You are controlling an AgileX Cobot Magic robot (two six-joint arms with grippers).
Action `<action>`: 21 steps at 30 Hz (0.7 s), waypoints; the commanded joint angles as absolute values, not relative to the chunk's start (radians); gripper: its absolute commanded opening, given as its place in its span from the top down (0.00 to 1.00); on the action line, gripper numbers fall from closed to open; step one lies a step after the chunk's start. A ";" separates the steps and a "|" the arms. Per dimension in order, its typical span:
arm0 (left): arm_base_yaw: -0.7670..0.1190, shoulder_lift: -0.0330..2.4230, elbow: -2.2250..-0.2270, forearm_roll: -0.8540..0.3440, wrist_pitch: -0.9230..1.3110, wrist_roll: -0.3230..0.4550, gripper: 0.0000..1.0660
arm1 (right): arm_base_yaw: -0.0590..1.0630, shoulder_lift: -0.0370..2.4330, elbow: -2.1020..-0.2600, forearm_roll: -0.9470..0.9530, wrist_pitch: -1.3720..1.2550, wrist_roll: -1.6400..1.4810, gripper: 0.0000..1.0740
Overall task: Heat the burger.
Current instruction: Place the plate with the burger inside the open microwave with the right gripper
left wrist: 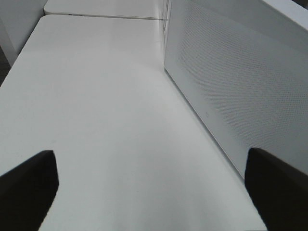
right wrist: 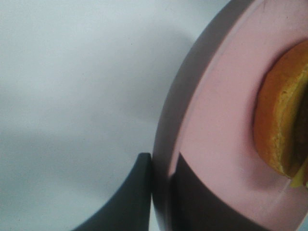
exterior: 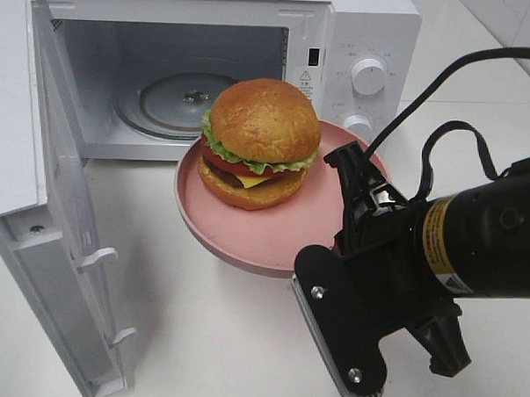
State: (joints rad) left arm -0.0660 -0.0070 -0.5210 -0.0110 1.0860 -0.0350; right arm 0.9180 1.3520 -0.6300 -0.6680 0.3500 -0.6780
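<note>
The burger (exterior: 260, 144), with a golden bun, lettuce, tomato and cheese, sits on a round pink plate (exterior: 246, 237). The plate is held a little above the table, just in front of the open microwave (exterior: 360, 44). My right gripper (exterior: 347, 162) is shut on the plate's right rim. In the right wrist view the gripper (right wrist: 161, 183) has one finger on each side of the plate (right wrist: 216, 120) rim, and the burger (right wrist: 279, 120) shows at the edge. My left gripper (left wrist: 151, 192) is open and empty over the bare table, beside the microwave door (left wrist: 231, 86). It does not show in the exterior view.
The microwave door (exterior: 45, 198) swings out wide to the left, toward the table's front. A glass turntable (exterior: 177, 102) lies inside the cavity. Two knobs (exterior: 368, 75) sit on the right panel. The white table (exterior: 197, 336) spreads in front.
</note>
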 commanded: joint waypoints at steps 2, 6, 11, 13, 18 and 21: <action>-0.064 -0.024 -0.518 -0.017 1.071 -0.034 0.08 | 0.858 1.339 -0.649 -0.529 0.298 -0.913 1.00; -0.064 -0.024 -0.518 -0.017 1.071 -0.034 0.08 | 0.832 1.339 -0.649 -0.431 0.270 -1.014 1.00; -0.064 -0.024 -0.518 -0.017 1.071 -0.034 0.08 | 0.798 1.339 -0.649 -0.305 0.224 -1.175 1.00; -0.064 -0.024 -0.518 -0.017 1.071 -0.034 0.08 | 0.784 1.339 -0.649 -0.252 0.222 -1.247 1.00; -0.064 -0.024 -0.518 -0.017 1.071 -0.034 0.08 | 0.744 1.339 -0.649 -0.148 0.220 -1.388 1.00; -0.064 -0.024 -0.518 -0.017 1.071 -0.034 0.08 | 0.727 1.339 -0.649 -0.066 0.203 -1.468 1.00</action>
